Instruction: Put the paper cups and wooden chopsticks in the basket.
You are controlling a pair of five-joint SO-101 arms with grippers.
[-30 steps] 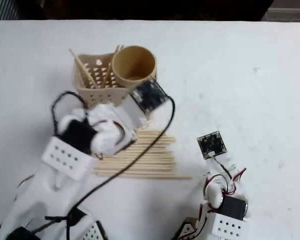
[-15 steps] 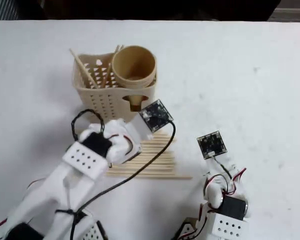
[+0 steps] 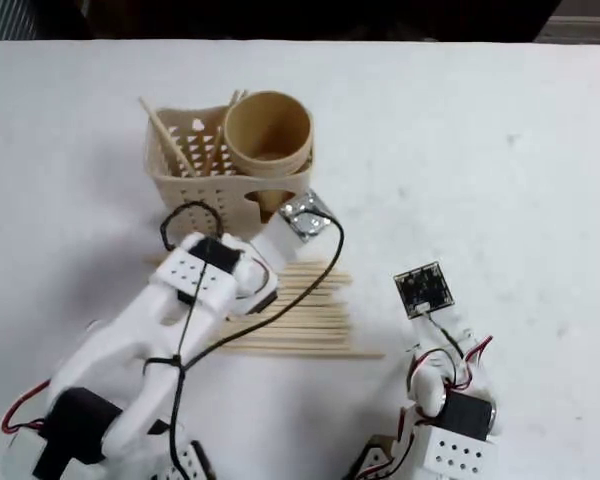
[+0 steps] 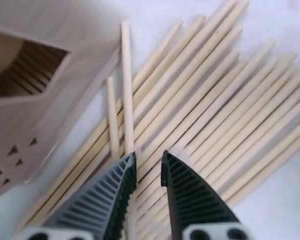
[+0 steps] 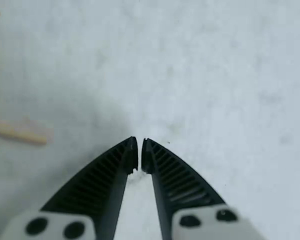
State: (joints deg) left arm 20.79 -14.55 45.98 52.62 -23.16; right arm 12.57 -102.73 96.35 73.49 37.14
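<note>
One basket (image 3: 175,190); one stack of paper cups (image 3: 268,130); chopsticks (image 3: 315,325) many, uncounted

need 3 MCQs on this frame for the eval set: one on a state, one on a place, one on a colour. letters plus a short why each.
1. The right gripper, over the table, is:
A) wide open
B) shut on a chopstick
C) shut, holding nothing

2. The stack of paper cups is:
A) in the right gripper
B) standing in the basket
C) upside down on the table

3. The basket is:
A) beige
B) blue
C) black

Answers:
1. C: in the right wrist view its fingertips nearly meet, with nothing between them.
2. B: the high view shows it upright, mouth up, inside the basket's rim.
3. A: its perforated wall is beige in the high view.
</note>
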